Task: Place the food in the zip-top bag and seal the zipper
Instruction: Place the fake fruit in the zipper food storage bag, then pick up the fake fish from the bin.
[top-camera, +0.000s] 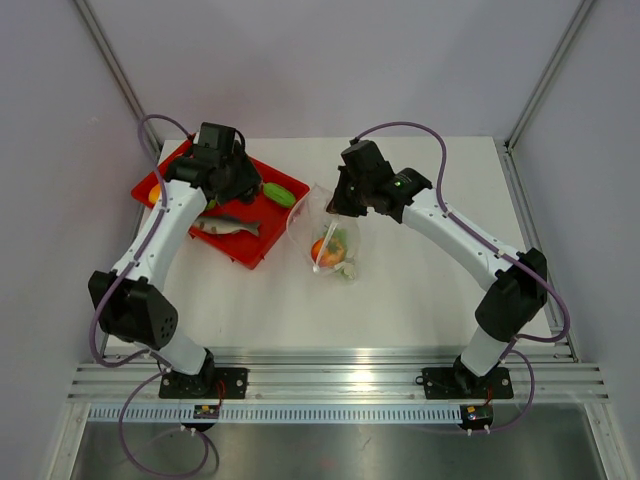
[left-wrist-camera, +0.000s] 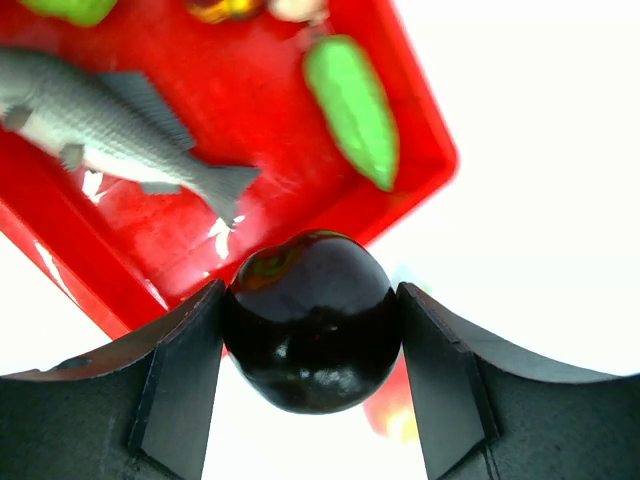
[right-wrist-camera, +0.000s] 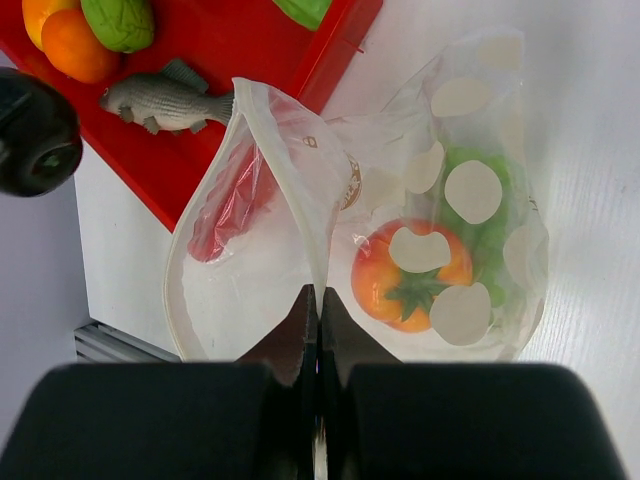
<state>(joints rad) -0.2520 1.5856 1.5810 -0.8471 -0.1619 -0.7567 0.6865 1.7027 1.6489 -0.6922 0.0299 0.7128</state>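
A white table (top-camera: 420, 290) is seen from above, with a red tray (top-camera: 280, 212) set toward its far left corner. A clear bag (right-wrist-camera: 240, 290) lies near the table's middle, just beside the tray's right edge. Its mouth is held agape by the right gripper (right-wrist-camera: 318, 300), whose jaws are pressed together on the rim, where the zipper (right-wrist-camera: 290, 180) runs unsealed. A tomato (right-wrist-camera: 410, 275) and something green can be seen inside the bag. On the tray, a grey fish (left-wrist-camera: 100, 125) and a green pod (left-wrist-camera: 352, 110) are lying loose. The left gripper (left-wrist-camera: 312, 345) is clamped on a dark fruit (left-wrist-camera: 312, 300), with one finger against each side, and is held above the tray near one of its edges.

The filling step is judged to be in hand, with sealing not yet begun. Next, the dark fruit would need to be carried across to the open mouth. It should be released only once well inside, while the rim is held up by the other arm.
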